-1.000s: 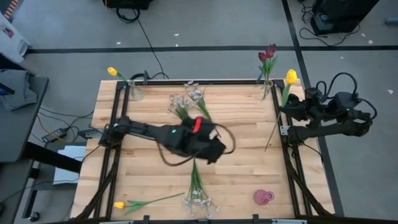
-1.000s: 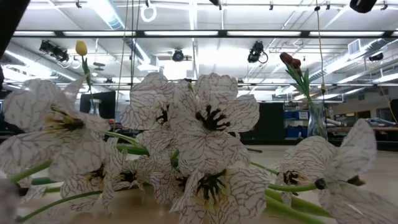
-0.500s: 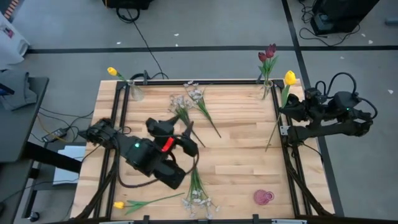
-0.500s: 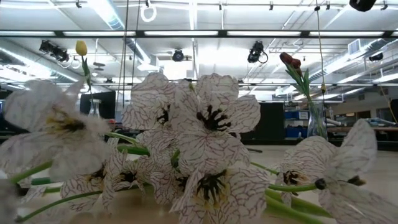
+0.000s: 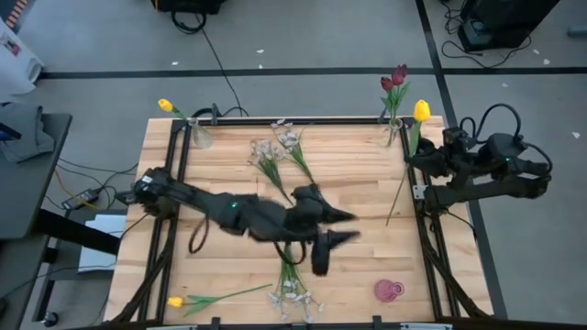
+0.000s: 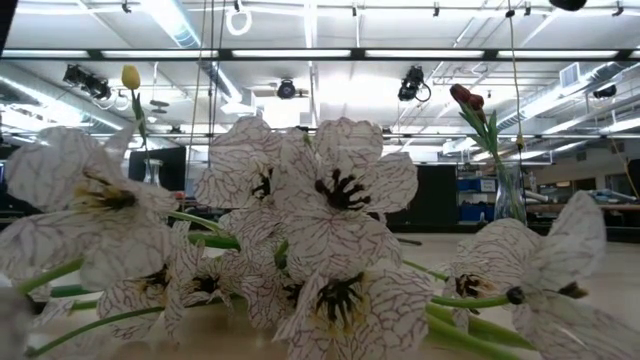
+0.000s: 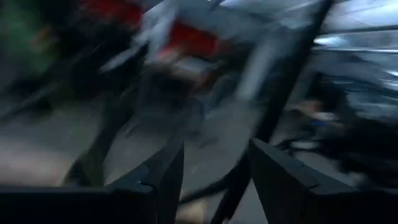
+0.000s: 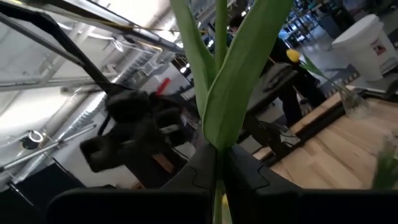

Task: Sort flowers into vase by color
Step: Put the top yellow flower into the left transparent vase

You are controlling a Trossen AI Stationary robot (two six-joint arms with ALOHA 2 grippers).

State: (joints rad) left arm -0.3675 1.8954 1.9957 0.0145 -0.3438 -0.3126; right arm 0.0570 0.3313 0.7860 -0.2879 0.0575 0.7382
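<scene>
From above, the left arm stretched high across the wooden table (image 5: 367, 197), and the left gripper (image 5: 328, 229) hung over the middle of the board with its two fingers spread and nothing between them. Just beside it lay a whitish blossom spray (image 5: 291, 280), its stem pointing toward the gripper and its blossoms near the front edge. A loose yellow tulip (image 5: 176, 301) lay at the front left corner, and two more whitish sprays (image 5: 275, 151) lay near the back. One yellow tulip stood in the back-left vase (image 5: 199, 136); dark red tulips (image 5: 395, 79) stood in the back-right vase (image 5: 393, 131). The right gripper (image 5: 415, 158) waited at the table's right edge, clenched on the stem of a held yellow tulip (image 5: 421, 111), whose stem hung down toward the boards.

From table height, whitish blossoms (image 6: 330, 215) filled the foreground; the vased yellow tulip (image 6: 131, 77) and dark red tulips (image 6: 466, 98) rose behind.

The left wrist view was smeared, showing only the left gripper's fingers (image 7: 163, 177) apart.

The right wrist view showed green stem and leaves (image 8: 219, 68) rising from shut fingers.

These flowers looked light and springy, with thin, fairly slick stems. Taking hold at mid-stem, clear of leaves and blossoms, seemed best, since the heads would likely crush or snag.
</scene>
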